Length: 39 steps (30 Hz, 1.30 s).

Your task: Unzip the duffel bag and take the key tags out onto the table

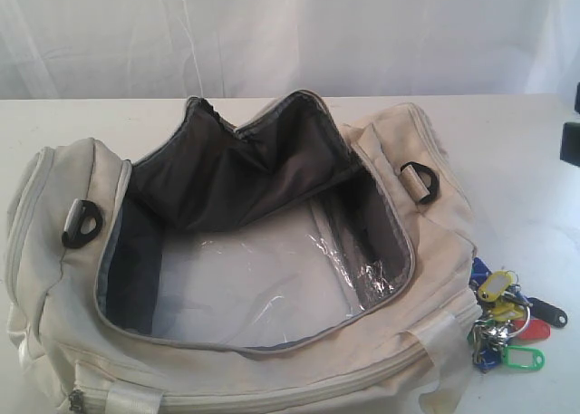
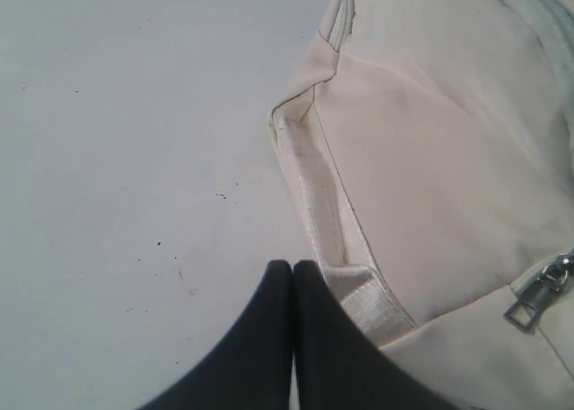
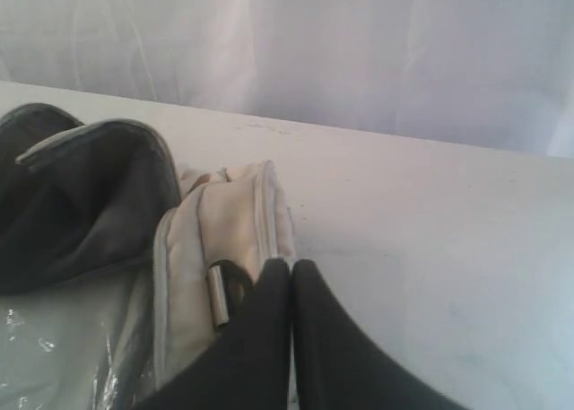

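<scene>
The cream duffel bag (image 1: 426, 160) lies unzipped on the white table (image 1: 526, 160), its dark lining folded back and its clear base showing with nothing on it. The key tags (image 1: 506, 320), a bunch in yellow, blue, red, green and black, lie on the table against the bag's right end. In the left wrist view my left gripper (image 2: 293, 268) is shut and empty, over the table beside the bag's (image 2: 430, 150) webbing strap. In the right wrist view my right gripper (image 3: 291, 266) is shut and empty, beside the bag's (image 3: 229, 217) end and its D-ring. Only part of my right gripper shows in the exterior view.
A white curtain (image 1: 290, 33) hangs behind the table's far edge. Part of my right gripper sits at the right border of the exterior view. A zipper pull (image 2: 538, 293) hangs on the bag's side near my left gripper. Bare tabletop (image 2: 134, 159) lies beside the bag.
</scene>
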Motion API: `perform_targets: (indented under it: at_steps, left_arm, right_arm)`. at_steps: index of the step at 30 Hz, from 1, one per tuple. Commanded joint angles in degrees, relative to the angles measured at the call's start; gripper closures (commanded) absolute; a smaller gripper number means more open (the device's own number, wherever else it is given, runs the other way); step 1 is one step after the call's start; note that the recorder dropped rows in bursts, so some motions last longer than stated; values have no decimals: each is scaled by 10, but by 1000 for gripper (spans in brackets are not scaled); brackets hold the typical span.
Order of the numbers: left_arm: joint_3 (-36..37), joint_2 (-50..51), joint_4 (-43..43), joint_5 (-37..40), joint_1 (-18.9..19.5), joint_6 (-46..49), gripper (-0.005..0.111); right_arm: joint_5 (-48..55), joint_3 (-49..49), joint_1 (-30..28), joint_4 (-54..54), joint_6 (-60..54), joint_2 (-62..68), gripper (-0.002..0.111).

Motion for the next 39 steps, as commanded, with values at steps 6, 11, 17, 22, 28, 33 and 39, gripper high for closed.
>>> perform_targets:
  at_steps: [6,11,17,22,28,33,39]
  left_arm:
    - [2,-3,2,1,1,-5,107]
    - [2,-3,2,1,1,-5,107]
    - [2,-3,2,1,1,-5,107]
    - [2,-3,2,1,1,-5,107]
    - [2,-3,2,1,1,-5,107]
    - [2,-3,2,1,1,-5,107]
    - [2,-3,2,1,1,-5,107]
  right_arm:
    - [-7,65,-112,30,-4,-204,108]
    - [11,72,-152,30,-4,-307,108]
    - [-30,103,-152,30,-4,-360,108]
    - [-27,192,-129,30,-4,-398,108]
    - [-27,313,-105,30,-4,-408,108]
    - [-24,394,-105,31,-4,-408,108]
    - [-36,394,-105,31,-4,-408,108]
